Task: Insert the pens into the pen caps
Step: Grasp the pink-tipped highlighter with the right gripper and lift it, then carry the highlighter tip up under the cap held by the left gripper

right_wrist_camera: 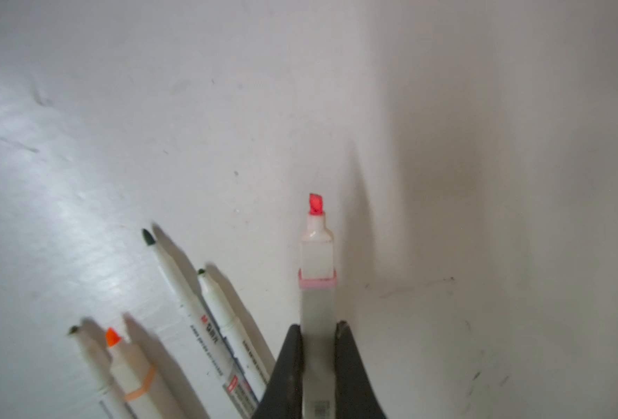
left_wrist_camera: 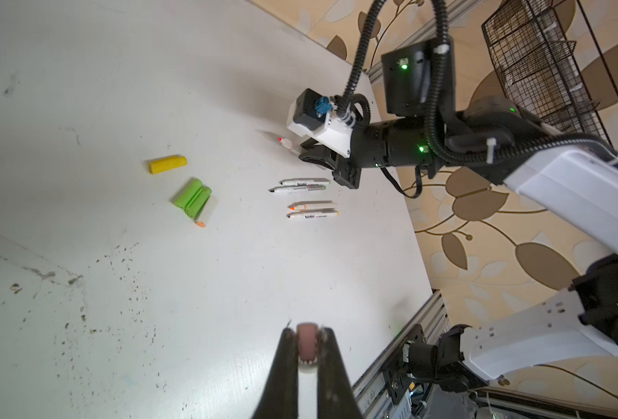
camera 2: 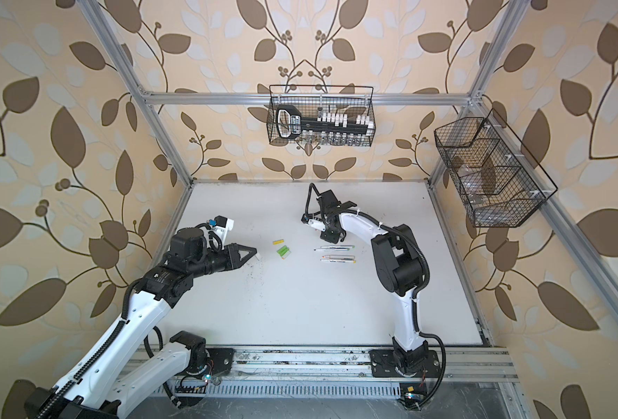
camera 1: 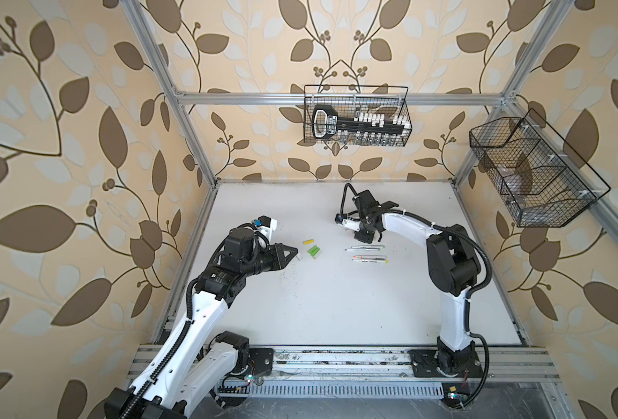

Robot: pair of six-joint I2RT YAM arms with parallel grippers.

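Observation:
My left gripper [left_wrist_camera: 306, 332] is shut on a pale pen cap [left_wrist_camera: 306, 346] whose pinkish open end faces outward; in a top view this gripper [camera 1: 295, 253] hovers just left of the loose caps. My right gripper [right_wrist_camera: 318, 326] is shut on the barrel of a white pen [right_wrist_camera: 317, 254] with a red chisel tip, held above the table behind the other pens. Several more pens [camera 1: 367, 253] lie in two pairs at mid-table. A yellow cap [camera 1: 308, 241], two green caps [camera 1: 313, 251] and a pale cap [left_wrist_camera: 206, 212] lie left of them.
The white table [camera 1: 318, 312] is speckled with dark marks near the left arm. A wire basket [camera 1: 356, 116] with a tool hangs on the back wall and another wire basket [camera 1: 532, 174] on the right wall. An aluminium rail [camera 1: 336, 362] runs along the front.

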